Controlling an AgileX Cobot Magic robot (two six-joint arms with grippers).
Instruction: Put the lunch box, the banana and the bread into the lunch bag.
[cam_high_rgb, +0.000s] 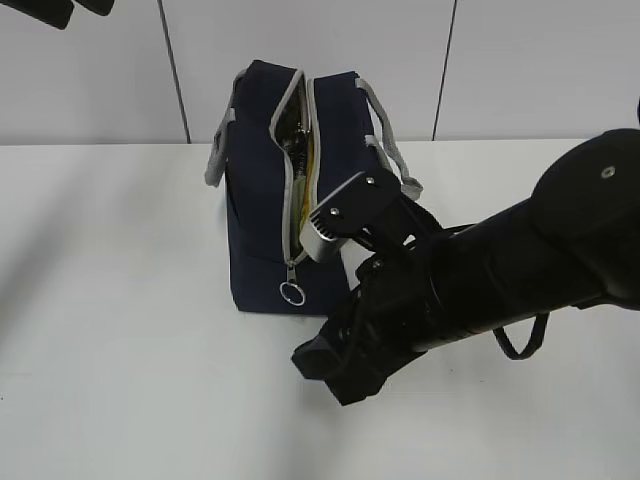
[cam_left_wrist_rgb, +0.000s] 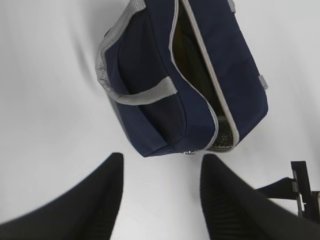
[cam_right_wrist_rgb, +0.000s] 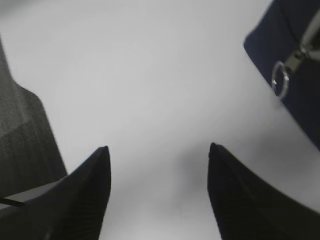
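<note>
Exterior view: the lunch bag is standing at the centre of the frame on the white table, its grey zipper gaping along the top, with something yellow showing in the slit that may be the banana, though I cannot tell for certain. A ring pull is hanging at the zipper's near end. The right arm is reaching in from the right edge, and its gripper is sitting low at lower centre, just beside the bag's front corner; its fingers are not distinguishable here.

Left wrist view: the left gripper is hanging with its two dark fingers spread apart and nothing between them, above bare table. The bag is lying in the upper half of the frame, unzipped, with dark contents inside that are too dim to name.

Right wrist view: the right gripper is showing its fingers parted over empty table, gripping nothing. The bag's corner and ring pull are sitting at upper right, apart from the fingertips.
</note>
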